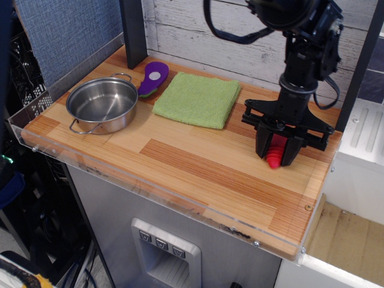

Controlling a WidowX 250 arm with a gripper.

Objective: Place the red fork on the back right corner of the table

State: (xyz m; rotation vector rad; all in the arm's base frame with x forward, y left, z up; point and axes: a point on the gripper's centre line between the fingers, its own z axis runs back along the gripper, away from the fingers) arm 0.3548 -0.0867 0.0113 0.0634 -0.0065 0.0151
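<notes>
The red fork (276, 151) hangs between the black fingers of my gripper (277, 150), ribbed red handle pointing down. Its lower end is at or just above the striped wooden table (198, 162), near the right edge about midway between front and back. The gripper is shut on the fork. The grey tines are hidden inside the gripper. The arm comes down from the top right.
A green cloth (198, 99) lies at the back middle. A purple utensil with a white spot (153, 78) lies left of it. A steel pot (102, 105) stands at the left. A dark post (357, 66) stands at the back right corner.
</notes>
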